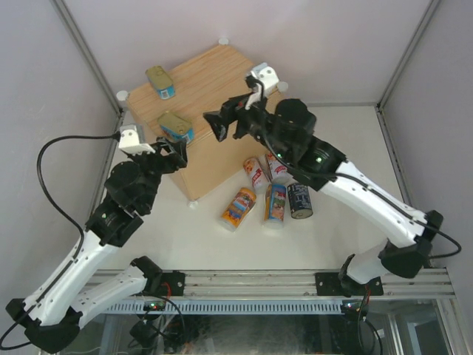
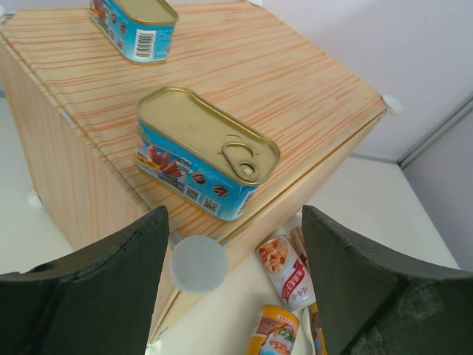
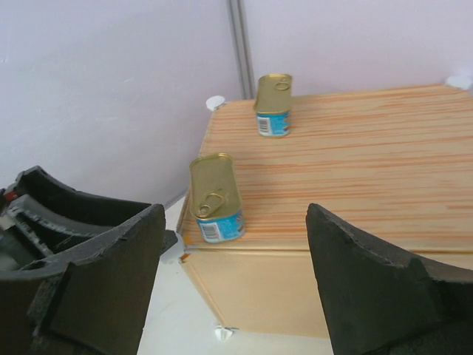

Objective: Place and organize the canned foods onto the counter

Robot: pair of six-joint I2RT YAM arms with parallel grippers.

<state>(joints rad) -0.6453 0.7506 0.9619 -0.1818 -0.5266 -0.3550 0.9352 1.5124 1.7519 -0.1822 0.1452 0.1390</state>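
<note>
L side first: left tool (image 1: 176, 154) hangs by the near-left corner of the counter (image 1: 214, 81), jaws wide apart, nothing in them. Its wrist cam looks straight onto the near tin (image 2: 203, 157), w/ a white knob (image 2: 198, 264) under the corner. Far tin (image 1: 160, 81) sits toward the back-left edge and the near tin toward the front-left edge. Both lie flat, gold tops up, well apart from each other, w/ plenty of wood free to their right. Right tool (image 1: 224, 124) hovers over the counter's front part, just right of the near tin. It's also wide open & empty.

Right of the box, on the desk (image 1: 355, 140), is a loose cluster of five: two red-white cans (image 1: 256, 174), orange can (image 1: 239, 207), blue can (image 1: 276, 202), dark can (image 1: 300, 200). The four tall ones look to be lying on their sides & the dark one upright, tho can't be sure from above.

Judgement: 2 of 7 are up, but the step in hand = left tool grasps the near tin to adjust its place; next, fetch a can.
- Right arm is nearer the cluster, so prob. its job.
- Take an outer one first (orange or dark) so the fingers don't nudge neighbours; they're packed close & cylinders roll.
- Close across the body, not the ends.
- Set it upright in a row beside the tins, clear of the edge.
- Left tool should go on to the near tin while the right one backs away, so the arms don't crowd.
</note>
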